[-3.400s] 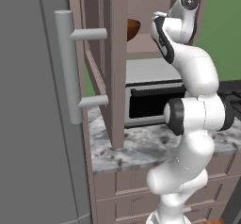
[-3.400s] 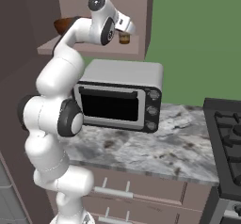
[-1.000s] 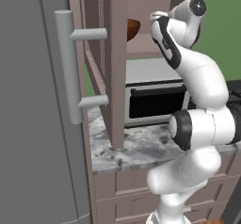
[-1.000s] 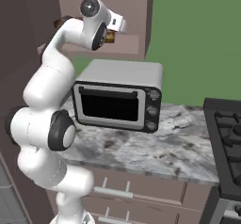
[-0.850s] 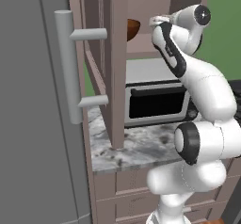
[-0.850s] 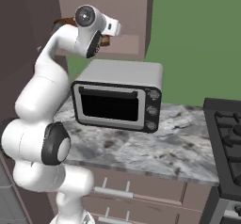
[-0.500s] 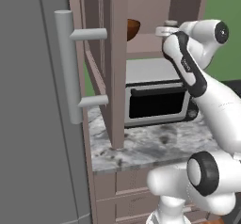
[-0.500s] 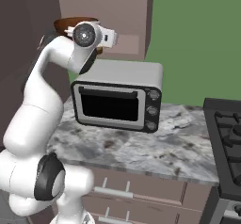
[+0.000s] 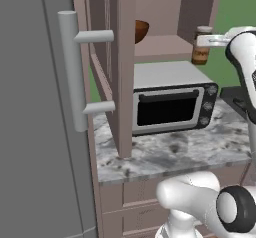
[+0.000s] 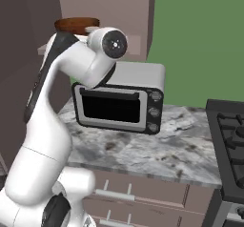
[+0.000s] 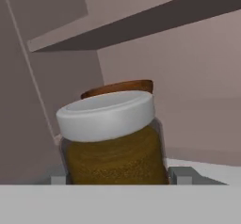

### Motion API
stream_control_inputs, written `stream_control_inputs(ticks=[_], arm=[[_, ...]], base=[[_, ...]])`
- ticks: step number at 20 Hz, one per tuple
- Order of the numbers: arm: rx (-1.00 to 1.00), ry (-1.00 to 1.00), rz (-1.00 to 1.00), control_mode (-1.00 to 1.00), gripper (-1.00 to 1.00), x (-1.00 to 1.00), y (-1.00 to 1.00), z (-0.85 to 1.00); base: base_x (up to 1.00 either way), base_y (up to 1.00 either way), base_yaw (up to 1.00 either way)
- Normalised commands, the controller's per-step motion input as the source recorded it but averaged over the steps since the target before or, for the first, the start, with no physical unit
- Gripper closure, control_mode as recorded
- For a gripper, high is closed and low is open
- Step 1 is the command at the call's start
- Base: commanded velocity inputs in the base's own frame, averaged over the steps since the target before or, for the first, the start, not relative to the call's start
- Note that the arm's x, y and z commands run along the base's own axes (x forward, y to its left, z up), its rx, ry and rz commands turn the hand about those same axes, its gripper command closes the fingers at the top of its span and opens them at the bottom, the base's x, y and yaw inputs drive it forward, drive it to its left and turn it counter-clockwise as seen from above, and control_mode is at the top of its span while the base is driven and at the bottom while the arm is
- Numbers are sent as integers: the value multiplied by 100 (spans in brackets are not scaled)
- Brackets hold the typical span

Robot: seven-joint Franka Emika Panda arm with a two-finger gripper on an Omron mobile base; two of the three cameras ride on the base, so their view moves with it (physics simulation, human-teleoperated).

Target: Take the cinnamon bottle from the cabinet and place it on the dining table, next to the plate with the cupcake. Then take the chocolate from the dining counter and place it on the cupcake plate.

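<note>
Since the earlier pictures the arm has swung its upper links well out to the right of the left base view, and the hand now sits at the right front edge of the cabinet shelf. Step in hand, as judged: the first one, fetching the cinnamon bottle point(image 9: 202, 45) from the cabinet point(image 9: 165, 12); the jar has already left the shelf. In the left base view it is held upright in the air in front of the right end of the shelf point(image 9: 162, 47), with the gripper point(image 9: 210, 40) against its lid end from the right. A brown bowl point(image 9: 141, 30) sits at the left end of the same shelf, well apart from the jar. In the hand view the jar fills the lower middle, pale lid point(image 11: 107, 114) uppermost, slightly tilted in that picture, and one grey finger tip point(image 11: 181, 175) shows close on each side of its body. The fingers are spread about the width of the jar and appear to bear on it, so the grip is judged closed on the jar, though actual contact is partly hidden at the bottom edge. Next move, as judged: draw the jar on away from the cabinet and the open door point(image 9: 107, 57), keeping clear of the toaster oven point(image 9: 172, 99) below, then carry it to the dining table.
</note>
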Motion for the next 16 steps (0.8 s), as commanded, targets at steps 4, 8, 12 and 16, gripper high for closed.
stream_control_inputs(ticks=[4,8,12,16], arm=[[-6,-1,16,-100,100,-74,-29,-37],[-12,-5,0,-100,100,-67,-4,-28],[-6,10,0,-100,100,-33,0,-14],[-3,8,0,-100,100,0,0,-3]], base=[[0,0,0],[0,0,0],[0,0,0],[0,0,0]])
